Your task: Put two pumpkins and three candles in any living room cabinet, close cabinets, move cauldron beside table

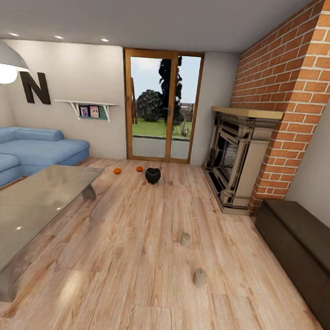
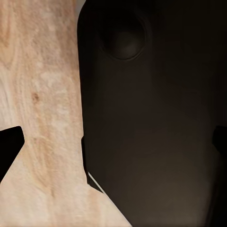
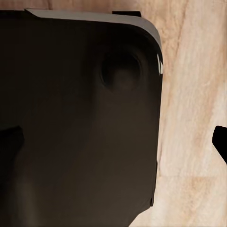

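Note:
Two small orange pumpkins [image 1: 117,170] [image 1: 139,169] lie on the wood floor far ahead, near the glass door. Just right of them stands the black cauldron [image 1: 153,175]. Two beige candles stand upright on the floor closer to me, one [image 1: 185,239] behind the other [image 1: 199,277]. The glossy grey table [image 1: 29,205] fills the near left. Along the right wall runs the dark-brown cabinet [image 1: 302,248], its front shut. My left gripper [image 2: 115,144] and right gripper [image 3: 115,142] hang open over my dark base and the floor, holding nothing.
A blue sofa [image 1: 33,148] sits behind the table at the left. A brick fireplace [image 1: 236,160] stands at the right, just beyond the cabinet. Open wood floor [image 1: 128,261] stretches between table and cabinet up to the glass door [image 1: 161,105].

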